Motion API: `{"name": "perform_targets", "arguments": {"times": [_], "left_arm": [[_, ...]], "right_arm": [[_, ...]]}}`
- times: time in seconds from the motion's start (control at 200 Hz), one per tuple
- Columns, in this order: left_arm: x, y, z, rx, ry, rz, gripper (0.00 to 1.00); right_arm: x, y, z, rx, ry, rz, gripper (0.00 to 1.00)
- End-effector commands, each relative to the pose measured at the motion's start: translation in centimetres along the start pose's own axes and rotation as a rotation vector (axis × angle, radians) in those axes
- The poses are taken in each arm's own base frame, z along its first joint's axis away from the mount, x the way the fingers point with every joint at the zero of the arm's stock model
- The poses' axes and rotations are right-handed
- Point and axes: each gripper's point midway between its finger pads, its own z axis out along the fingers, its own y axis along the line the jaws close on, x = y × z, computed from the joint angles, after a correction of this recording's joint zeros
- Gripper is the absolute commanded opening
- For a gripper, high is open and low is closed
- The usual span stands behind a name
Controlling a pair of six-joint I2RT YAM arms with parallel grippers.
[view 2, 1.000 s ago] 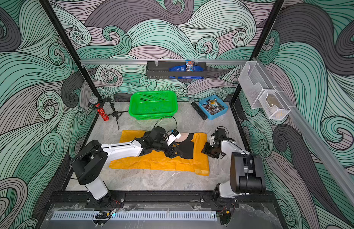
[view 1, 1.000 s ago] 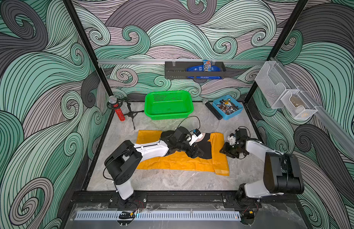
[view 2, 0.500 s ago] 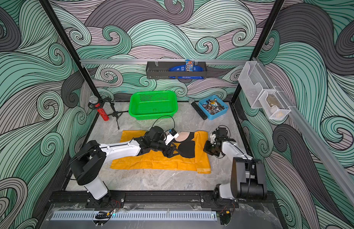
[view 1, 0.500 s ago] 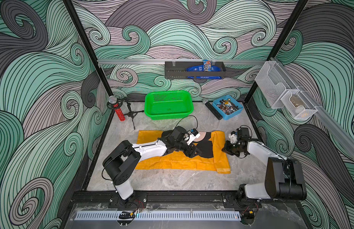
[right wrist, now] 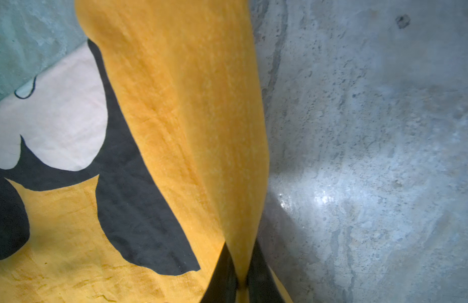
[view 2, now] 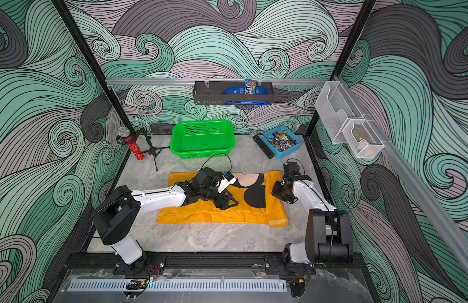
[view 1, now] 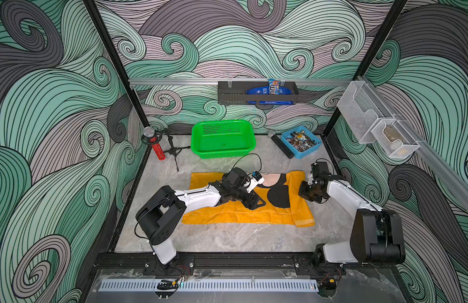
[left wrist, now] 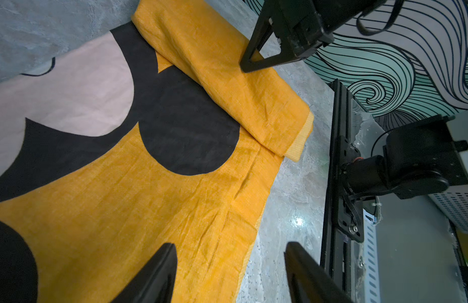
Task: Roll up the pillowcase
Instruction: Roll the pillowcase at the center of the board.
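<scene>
Both top views look steeply down on the whole counter (view 1: 227, 236) from high behind the arms; each wrist camera sits close over the pillowcase (left wrist: 122, 196).

The pillowcase (view 1: 227, 215) lies flat in the middle of the table (view 1: 227, 241). Its right end is folded back on top of itself. The left gripper (view 1: 253, 202) is over the middle of the pillowcase, reaching in from the left. The right gripper (right wrist: 239, 278) is at the folded right end.

Behind the pillowcase, at the back of the table, stands the basket (view 1: 221, 154). Right of the basket lies a bar (view 1: 281, 147), and just beside the bar is a tray (view 1: 307, 152) with small things (view 1: 301, 137) in it. Left of the basket, in the back corner, is a stand (view 1: 172, 149).

A shelf (view 1: 256, 98) hangs on the back wall, above the basket and tray. Two boxes (view 1: 364, 115) hang on the right wall.
</scene>
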Motion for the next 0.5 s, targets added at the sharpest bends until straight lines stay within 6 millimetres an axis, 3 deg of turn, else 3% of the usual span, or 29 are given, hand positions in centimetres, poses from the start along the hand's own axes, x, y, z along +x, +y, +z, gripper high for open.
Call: {"name": "perform_targets", "arguments": {"times": [0.0, 0.495], "left_arm": [[-1.1, 0.0, -0.3, 0.003, -0.01, 0.008, 0.68], [-0.4, 0.2, -0.7, 0.002, -0.006, -0.008, 0.68]], "right_arm": [[0.6, 1.2, -0.5, 0.011, 0.023, 0.017, 0.16], [1.5, 8.3, 0.5, -0.046, 0.07, -0.08, 0.2]]}}
